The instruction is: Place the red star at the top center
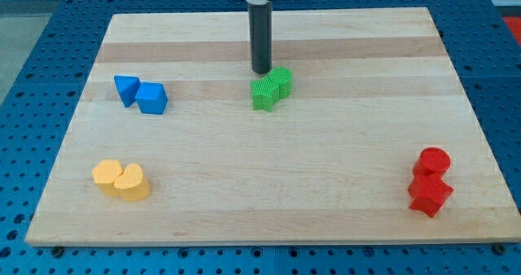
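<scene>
no writing or label can be read anywhere; the dark rod stands upright from the view's top, and my tip (260, 71) rests on the pale wooden board (326, 145) just above the two touching green blocks (271, 89); the rod ends plainly, with no jaws to spread or close; the red star-shaped block (429, 195) lies at the view's bottom right, touching the red round block (433, 160) above it, well apart from the tip; two blue blocks (141, 93) sit left, two yellow blocks (121, 180) bottom left
</scene>
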`<state>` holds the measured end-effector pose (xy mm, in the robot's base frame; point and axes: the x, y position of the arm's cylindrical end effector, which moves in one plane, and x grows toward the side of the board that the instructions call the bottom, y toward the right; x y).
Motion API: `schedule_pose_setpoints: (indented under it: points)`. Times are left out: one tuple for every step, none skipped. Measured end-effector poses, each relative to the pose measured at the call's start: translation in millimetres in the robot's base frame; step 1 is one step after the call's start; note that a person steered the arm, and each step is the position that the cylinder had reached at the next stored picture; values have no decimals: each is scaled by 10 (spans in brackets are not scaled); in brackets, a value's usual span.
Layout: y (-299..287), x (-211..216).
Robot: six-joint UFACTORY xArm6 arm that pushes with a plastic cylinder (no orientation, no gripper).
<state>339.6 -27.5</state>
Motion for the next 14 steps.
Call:
schedule_pose_setpoints:
  points:
    - [-397, 0]
    - [-647, 51]
    - [-662, 234]
    - [-662, 440]
    - [-662, 652]
    - [-659, 912]
    - [-402, 1375]
    - [45, 1882]
    - [507, 2305]
    - [924, 2630]
    - [1394, 2696]
    - [1868, 2756]
    - [2049, 2781]
    - [2205, 2780]
